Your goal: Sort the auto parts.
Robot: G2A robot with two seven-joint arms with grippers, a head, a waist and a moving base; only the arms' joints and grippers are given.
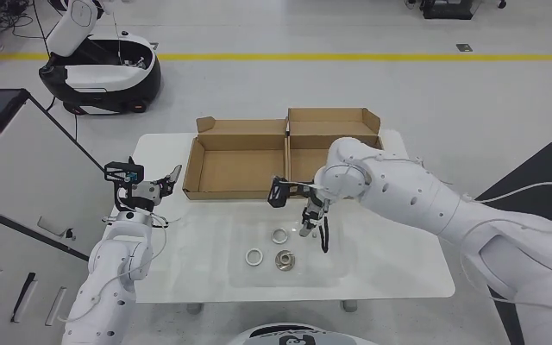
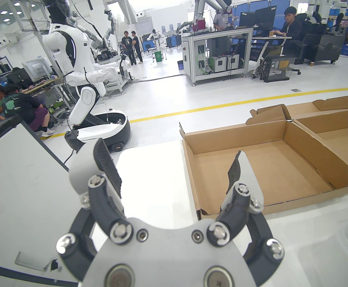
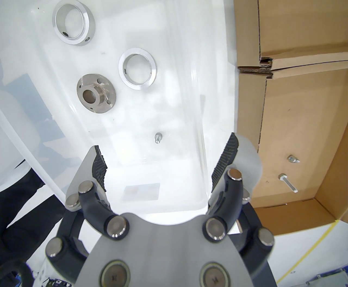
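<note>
A clear tray (image 1: 332, 259) at the table's middle holds two metal rings (image 3: 137, 68) (image 3: 73, 21), a flanged hub (image 3: 96, 93) and a small bolt (image 3: 158, 137). My right gripper (image 3: 165, 155) hangs open just above the tray, with the bolt a little ahead of its fingertips and nothing between them. From above, that gripper (image 1: 312, 226) is to the right of the rings (image 1: 280, 235) and the hub (image 1: 284, 258). The right cardboard box (image 3: 299, 122) holds a long bolt (image 3: 288, 183) and a nut (image 3: 293, 159). My left gripper (image 2: 174, 165) is open and empty at the table's left side, facing the empty left box (image 2: 258, 168).
The two open cardboard boxes (image 1: 233, 164) (image 1: 332, 129) stand side by side at the back of the white table (image 1: 405, 267). A white mobile robot base (image 1: 103, 73) is parked on the floor beyond the table's left corner.
</note>
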